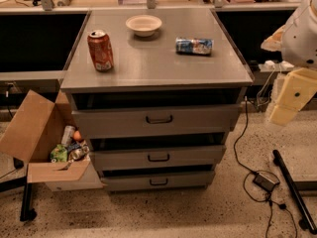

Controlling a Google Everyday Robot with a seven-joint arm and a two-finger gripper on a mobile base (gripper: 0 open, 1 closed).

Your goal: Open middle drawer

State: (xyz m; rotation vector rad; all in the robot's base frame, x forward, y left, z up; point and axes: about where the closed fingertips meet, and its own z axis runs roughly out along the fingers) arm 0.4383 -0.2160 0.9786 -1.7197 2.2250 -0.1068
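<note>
A grey metal cabinet stands in the middle with three drawers stacked in its front. The middle drawer has a mid-height flat front and a small dark loop handle at its centre. A dark gap shows above its front. The tallest drawer is above it and the shortest drawer is below it. My gripper, cream-coloured on the white arm, hangs at the right edge. It is well to the right of the cabinet, well higher than the cabinet top, and touches nothing.
On the cabinet top are a red soda can, a white bowl and a blue can lying on its side. An open cardboard box with trash stands at the left. Cables and a power brick lie on the floor at the right, beside a black bar.
</note>
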